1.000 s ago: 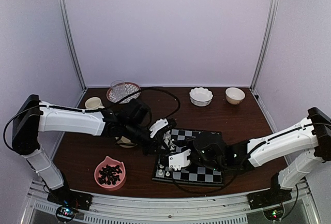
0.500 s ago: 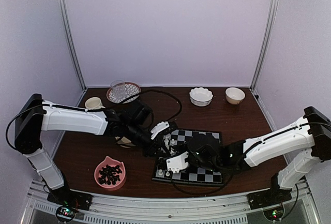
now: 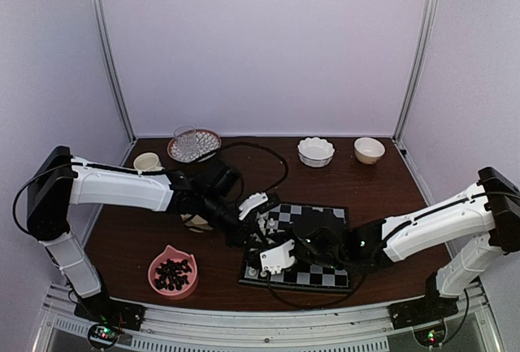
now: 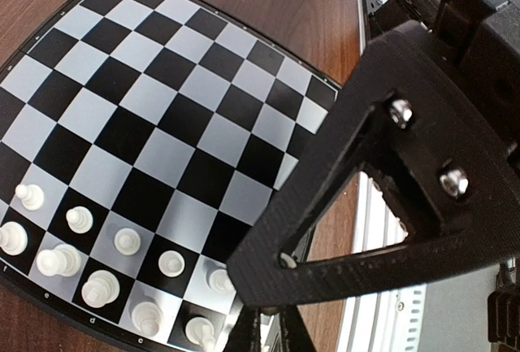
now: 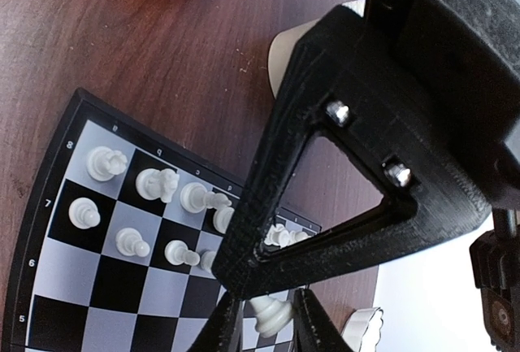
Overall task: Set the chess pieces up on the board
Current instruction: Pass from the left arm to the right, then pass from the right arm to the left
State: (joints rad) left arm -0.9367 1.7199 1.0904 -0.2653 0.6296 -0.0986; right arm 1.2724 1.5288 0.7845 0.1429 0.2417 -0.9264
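While both arms lean in over the chessboard (image 3: 318,272), which lies flat on the dark wooden tabletop (image 3: 390,193) towards its near edge, the left end effector (image 4: 272,329) hangs above the board's left side with its fingers brought together. The right end effector (image 5: 272,323) is low over that same side, nearer the front corner. Its two fingers stand close on either flank of a single white chessman (image 5: 272,311), though whether they actually press on it cannot be told. White chessmen (image 4: 79,219) stand in two rows along the board's left edge, on the ranks marked 8 and 7 in the right wrist view. To the left of the board, near the front of the tabletop, sits a pink bowl (image 3: 152,275) holding small dark pieces (image 3: 173,273). A pale bowl (image 3: 197,223) is partly hidden beneath the left arm, beside the board's far left corner. Along the back of the tabletop, well apart from the board, are a cream cup (image 3: 147,161), a glass tumbler (image 3: 185,136) resting on a patterned plate (image 3: 210,147), a scalloped white bowl (image 3: 315,151) and a plain cream bowl (image 3: 369,149).
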